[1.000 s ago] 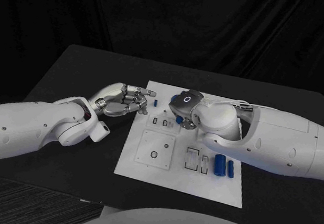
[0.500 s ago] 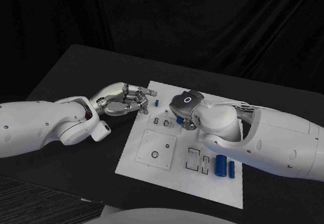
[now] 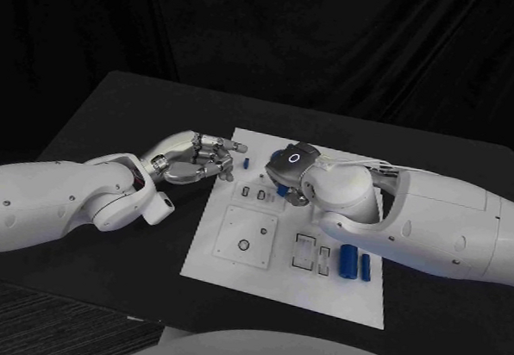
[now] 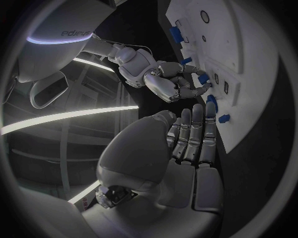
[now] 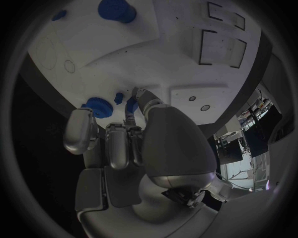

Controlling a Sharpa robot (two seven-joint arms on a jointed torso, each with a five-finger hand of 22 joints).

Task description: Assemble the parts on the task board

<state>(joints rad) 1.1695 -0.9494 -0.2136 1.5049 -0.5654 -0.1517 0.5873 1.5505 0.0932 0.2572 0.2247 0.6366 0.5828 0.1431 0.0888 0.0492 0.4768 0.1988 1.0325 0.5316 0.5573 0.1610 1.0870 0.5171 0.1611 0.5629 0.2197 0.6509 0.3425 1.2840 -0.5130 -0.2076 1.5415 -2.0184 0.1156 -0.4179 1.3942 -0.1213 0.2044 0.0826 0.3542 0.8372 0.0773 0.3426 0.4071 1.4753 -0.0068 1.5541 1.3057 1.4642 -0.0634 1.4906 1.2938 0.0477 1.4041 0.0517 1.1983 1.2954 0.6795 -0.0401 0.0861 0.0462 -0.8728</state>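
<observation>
Both hands at the board's far end
My right hand [image 3: 293, 184] pinches a blue part [image 4: 203, 79] over the white board [image 3: 274, 270]; my left hand [image 3: 200, 161] hangs empty, fingers loosely apart.

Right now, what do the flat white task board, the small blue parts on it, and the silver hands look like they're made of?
The flat white task board looks like matte rigid plastic or painted sheet: even, dull, with crisp cut-outs. The small blue parts look like moulded or printed plastic, uniformly coloured with a soft sheen. The left hand and right hand look like brushed metal or metallic-coated shells, showing smooth grey highlights; which, I can't tell.
</observation>
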